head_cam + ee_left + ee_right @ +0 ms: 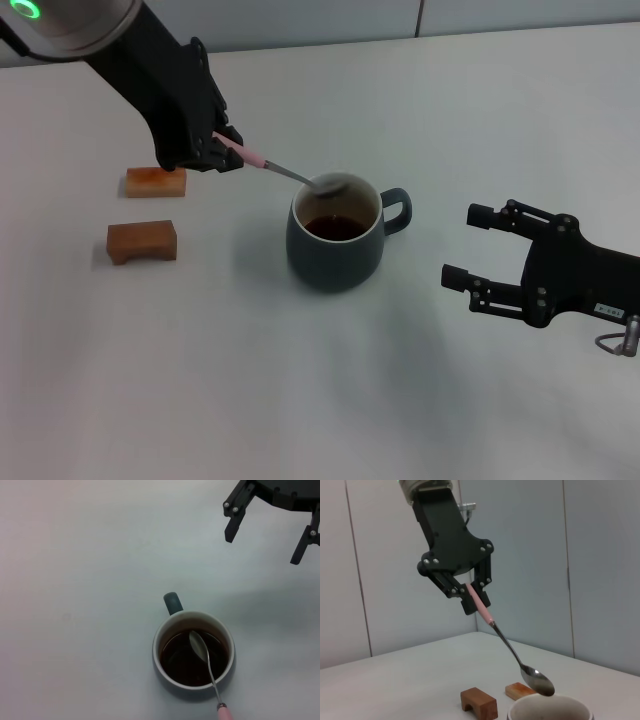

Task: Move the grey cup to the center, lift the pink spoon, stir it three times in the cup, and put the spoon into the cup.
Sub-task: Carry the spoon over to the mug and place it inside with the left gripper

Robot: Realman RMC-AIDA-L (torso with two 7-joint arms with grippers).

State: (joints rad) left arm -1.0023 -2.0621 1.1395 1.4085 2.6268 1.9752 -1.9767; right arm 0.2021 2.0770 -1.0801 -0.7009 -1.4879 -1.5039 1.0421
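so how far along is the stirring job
The cup stands mid-table, so that move looks done. The left gripper is shut on the spoon, lifted, with its bowl hanging just above the rim, not yet in the coffee. Stirring and dropping the spoon in remain. The right gripper waits open beside the cup.

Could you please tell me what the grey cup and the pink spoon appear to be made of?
The grey cup looks like glazed ceramic: a thick rounded wall, matte blue-grey outside, smooth white inside. The pink spoon, held by the left gripper above the cup, seems to have a polished metal bowl and neck, which show bright reflections, and a pale pink handle, probably plastic or coated.
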